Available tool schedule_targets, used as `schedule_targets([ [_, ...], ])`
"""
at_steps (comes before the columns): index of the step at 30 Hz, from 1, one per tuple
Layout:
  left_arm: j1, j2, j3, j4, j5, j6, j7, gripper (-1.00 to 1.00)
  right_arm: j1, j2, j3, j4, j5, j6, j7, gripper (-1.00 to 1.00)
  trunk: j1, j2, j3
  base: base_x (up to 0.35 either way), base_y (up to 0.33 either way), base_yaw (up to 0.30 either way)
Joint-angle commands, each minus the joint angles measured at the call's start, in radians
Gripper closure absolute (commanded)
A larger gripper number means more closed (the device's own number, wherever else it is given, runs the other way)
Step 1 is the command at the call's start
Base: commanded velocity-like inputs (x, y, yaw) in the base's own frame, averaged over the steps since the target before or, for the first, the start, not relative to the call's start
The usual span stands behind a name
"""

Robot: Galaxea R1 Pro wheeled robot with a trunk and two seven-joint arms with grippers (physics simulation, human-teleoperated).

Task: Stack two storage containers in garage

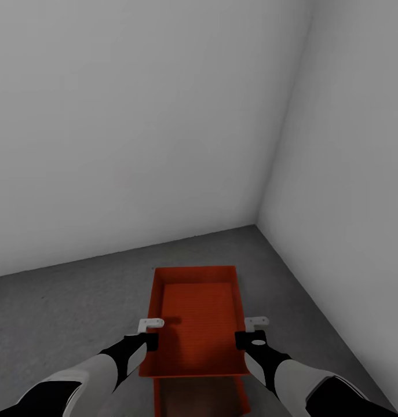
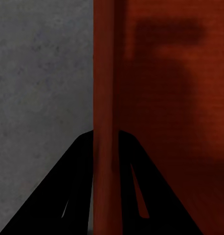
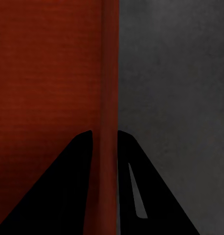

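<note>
No readable markings on anything. Upper storage container (image 1: 200, 313), orange-red, is held above the concrete floor (image 1: 65, 313) near the corner where the two white walls (image 1: 135, 116) meet. A second container (image 1: 200, 398) sits directly under it at the near end, partly hidden. Left hand (image 1: 148, 333) pinches the upper bin's left side wall; the wrist view has that wall (image 2: 104, 98) running between the two black fingers (image 2: 68, 196). Right hand (image 1: 254, 331) pinches the right side wall (image 3: 110, 98) the same way, one finger (image 3: 141, 196) on each face. Both hands are nearly closed, with only the wall's thickness between fingers.
</note>
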Motion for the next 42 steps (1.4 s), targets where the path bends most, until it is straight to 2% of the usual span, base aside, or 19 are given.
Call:
schedule_targets([
  [1,0.000,0.016,-0.032,-0.005,-0.010,-0.017,0.009,1.00,0.000,0.000,-0.002,0.015,-0.023,-0.005,-0.003,1.00,0.000,0.000,-0.001,0.000,0.000,0.000],
  [42,0.000,0.016,-0.032,-0.006,-0.010,-0.017,0.008,1.00,0.000,-0.001,-0.002,0.015,-0.023,0.001,-0.001,1.00,0.000,0.000,-0.001,0.000,0.000,0.000],
])
